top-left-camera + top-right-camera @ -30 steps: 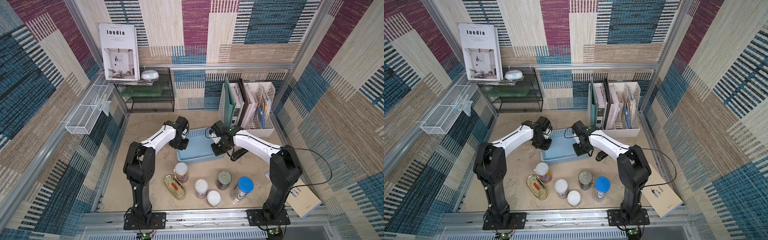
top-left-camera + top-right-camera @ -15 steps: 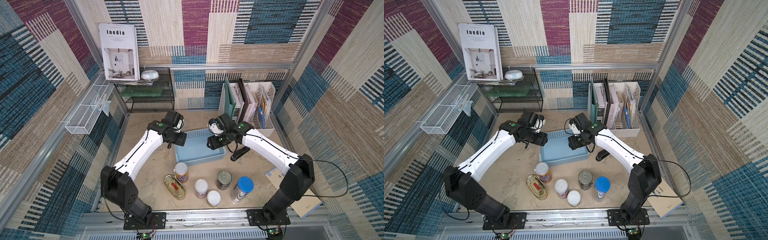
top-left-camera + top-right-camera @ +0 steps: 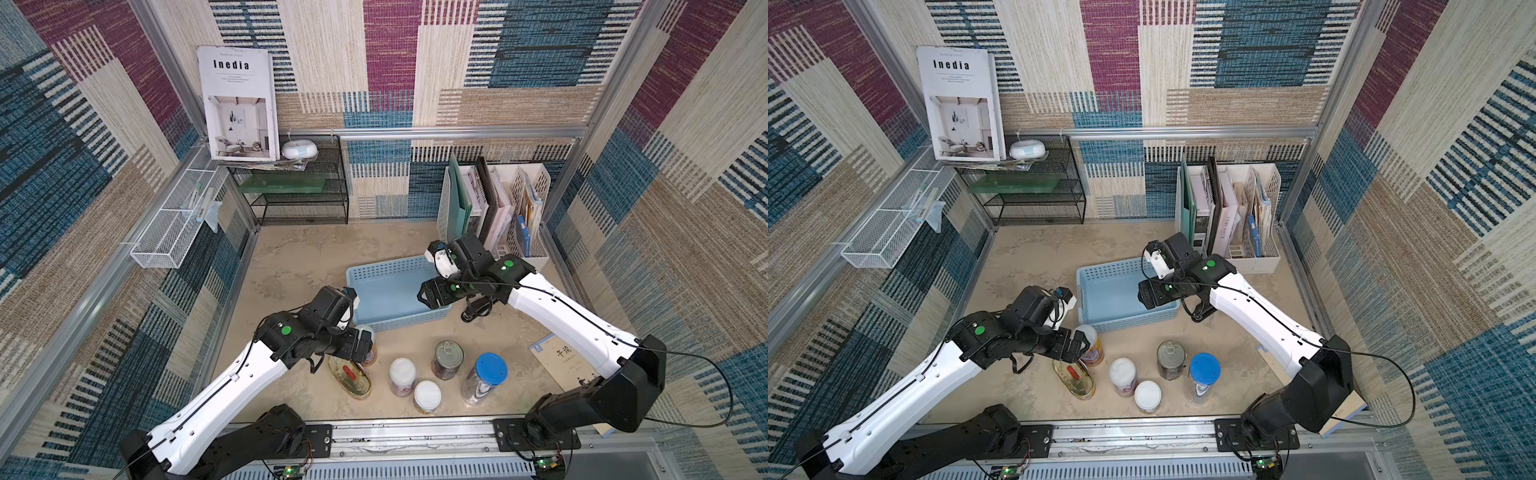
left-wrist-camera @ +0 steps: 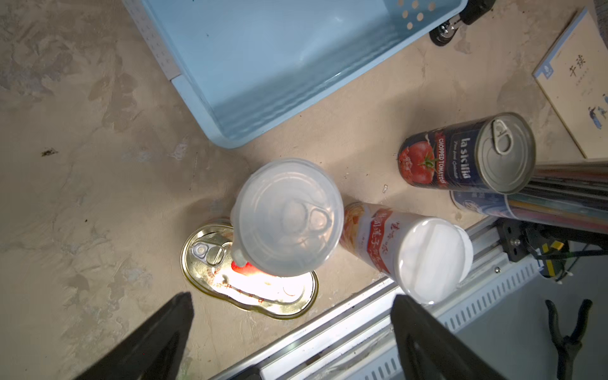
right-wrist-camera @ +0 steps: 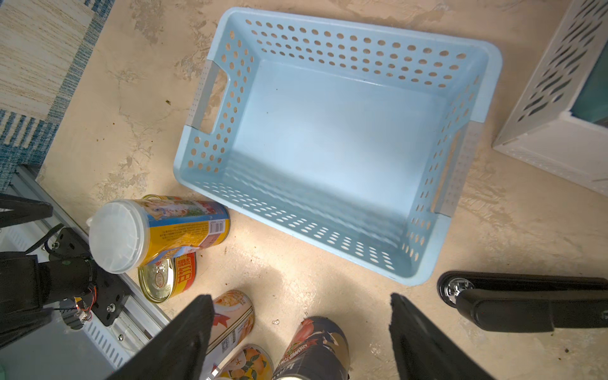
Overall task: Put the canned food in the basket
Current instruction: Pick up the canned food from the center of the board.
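Underneath: mottled beige tabletop [image 3: 299, 257], patchwork-weave walls [image 3: 390, 50] all round; L & R jaws wide apart, empty.

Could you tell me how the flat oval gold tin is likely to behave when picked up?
The gold tin lies flat and low, so it probably will not roll or tip. Its shiny lid suggests a slippery grip. The orange-blue can stands close beside it, so that may get nudged.

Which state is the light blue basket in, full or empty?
Empty. The basket shows a bare floor in the right wrist view, with nothing inside.
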Available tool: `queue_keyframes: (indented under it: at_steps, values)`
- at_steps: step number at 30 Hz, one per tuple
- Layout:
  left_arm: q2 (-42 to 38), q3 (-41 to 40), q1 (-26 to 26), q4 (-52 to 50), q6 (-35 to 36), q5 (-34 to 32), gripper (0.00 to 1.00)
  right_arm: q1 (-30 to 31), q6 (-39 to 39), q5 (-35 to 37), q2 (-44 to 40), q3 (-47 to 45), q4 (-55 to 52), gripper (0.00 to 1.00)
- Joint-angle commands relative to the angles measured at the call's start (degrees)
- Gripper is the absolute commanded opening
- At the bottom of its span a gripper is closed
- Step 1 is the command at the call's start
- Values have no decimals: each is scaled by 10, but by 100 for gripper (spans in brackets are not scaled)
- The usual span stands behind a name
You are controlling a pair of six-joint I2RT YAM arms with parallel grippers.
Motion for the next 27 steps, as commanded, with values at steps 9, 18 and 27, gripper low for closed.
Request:
queue_keyframes:
  at_steps: [9,18,27]
  values:
    - [75,-12,-16,13,-22,-53,99,1,8,-5,-21,-16,16,88]
    - [145,15,-29,36,-11,-81,99,1,3,-5,-16,-28,23,88]
    - [212,19,-29,51,16,-100,84,1,-2,-4,-14,-40,32,88]
